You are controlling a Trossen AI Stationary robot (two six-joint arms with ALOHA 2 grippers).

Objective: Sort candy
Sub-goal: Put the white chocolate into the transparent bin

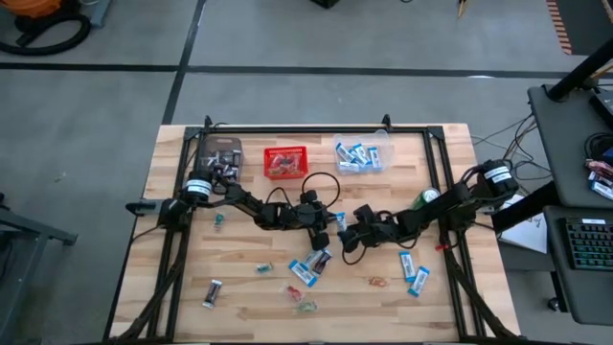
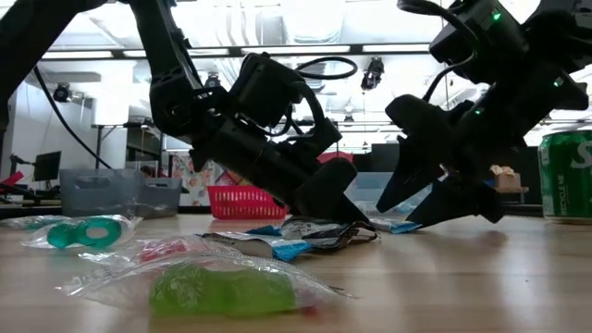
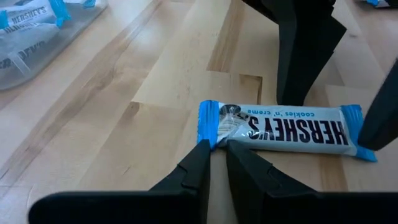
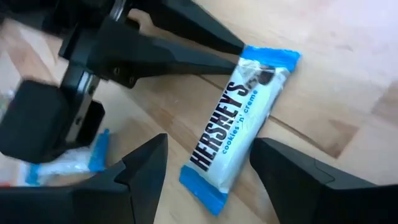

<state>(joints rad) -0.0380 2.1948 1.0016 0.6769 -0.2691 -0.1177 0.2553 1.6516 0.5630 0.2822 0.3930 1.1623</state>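
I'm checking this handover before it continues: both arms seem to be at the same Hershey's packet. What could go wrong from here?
1. The left gripper pinches only the end flap of the Hershey's packet; so thin a hold might slip or tear.
2. The right gripper, jaws open, straddles the same packet's other end, so the fingers could collide or tug against each other.
3. Other candy lies close by and might get swept aside.

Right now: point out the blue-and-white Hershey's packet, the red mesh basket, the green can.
Blue-and-white Hershey's packet [image 3: 283, 129]: left wrist view, wrapper middle.
Red mesh basket [image 1: 285, 150]: high view, far rim.
Green can [image 2: 566, 176]: low view, side wall.
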